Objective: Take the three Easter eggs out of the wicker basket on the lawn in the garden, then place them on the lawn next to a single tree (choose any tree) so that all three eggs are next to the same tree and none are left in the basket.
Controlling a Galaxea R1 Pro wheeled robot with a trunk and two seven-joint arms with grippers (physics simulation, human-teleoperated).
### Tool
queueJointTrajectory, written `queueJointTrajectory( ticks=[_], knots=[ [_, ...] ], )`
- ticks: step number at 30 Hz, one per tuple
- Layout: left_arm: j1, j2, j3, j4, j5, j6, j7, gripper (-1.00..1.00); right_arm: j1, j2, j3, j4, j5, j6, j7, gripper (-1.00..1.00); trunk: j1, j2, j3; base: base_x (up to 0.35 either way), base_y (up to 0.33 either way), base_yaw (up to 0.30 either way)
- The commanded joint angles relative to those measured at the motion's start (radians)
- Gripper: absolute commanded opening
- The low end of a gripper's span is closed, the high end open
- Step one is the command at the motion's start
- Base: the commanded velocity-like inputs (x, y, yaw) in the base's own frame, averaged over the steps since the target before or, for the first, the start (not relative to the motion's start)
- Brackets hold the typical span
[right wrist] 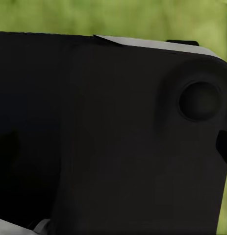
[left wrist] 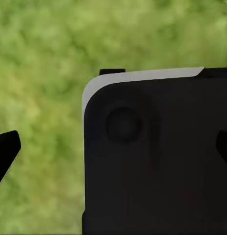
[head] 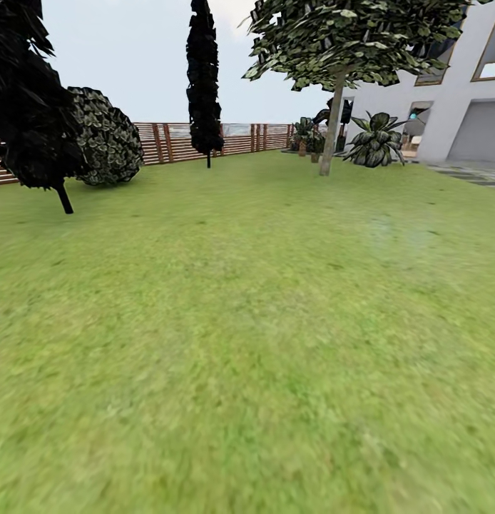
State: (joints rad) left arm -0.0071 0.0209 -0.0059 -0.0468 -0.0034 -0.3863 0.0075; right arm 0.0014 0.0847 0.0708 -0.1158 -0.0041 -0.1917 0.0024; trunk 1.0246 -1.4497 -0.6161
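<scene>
1. The broad, slightly patchy green lawn [head: 247, 343] fills the near and middle ground of the head view and runs back to the far edge of the garden.
2. A brown horizontal-slat wooden fence [head: 176, 141] closes the far side of the grass, from the left edge toward the centre.
3. The tall tree with a bare grey-tan trunk and blocky green canopy [head: 332, 125] stands far off to the right of centre, its base on the grass.
4. Just right of that trunk, and farther back, sits a low spiky-leaved green plant [head: 376, 140], with other small plants beside the trunk's far side.
5. A dark narrow columnar tree [head: 204, 78] stands at far centre, near the fence.
6. At far left a second dark tree with a leaning thin trunk [head: 30, 107] rises beside a rounded dark-green bush [head: 108, 139].
7. A white building with a grey garage door [head: 476, 107] occupies the far right, with grey paving at its foot.
8. In the left wrist view, a dark rounded robot body panel with a pale edge [left wrist: 152, 161] hangs over blurred grass; two black fingertips [left wrist: 6, 152] show at opposite edges, so the left gripper [left wrist: 115, 154] is spread wide and holds nothing.
9. In the right wrist view, a similar dark panel [right wrist: 108, 137] covers nearly everything; one black fingertip [right wrist: 224, 147] shows, and I cannot tell how far that gripper is open.
</scene>
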Motion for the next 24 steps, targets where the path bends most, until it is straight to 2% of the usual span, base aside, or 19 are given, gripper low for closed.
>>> queueJointTrajectory(
  ticks=[1, 24],
  knots=[
    [0.0, 0.0, -0.001, 0.001, -0.001, -0.003, 0.001, 1.0, 0.0, 0.0, 0.006, -0.001, -0.001, -0.002, -0.001, 1.0, 0.0, 0.0, -0.001, 0.256, 0.0, 0.0],
    [-0.001, 0.0, -0.001, 0.002, -0.001, -0.035, 0.0, 1.0, 0.0, 0.001, 0.006, 0.0, -0.001, -0.002, -0.001, 1.0, 0.0, 0.0, -0.001, 0.236, 0.0, 0.0]
  ],
)
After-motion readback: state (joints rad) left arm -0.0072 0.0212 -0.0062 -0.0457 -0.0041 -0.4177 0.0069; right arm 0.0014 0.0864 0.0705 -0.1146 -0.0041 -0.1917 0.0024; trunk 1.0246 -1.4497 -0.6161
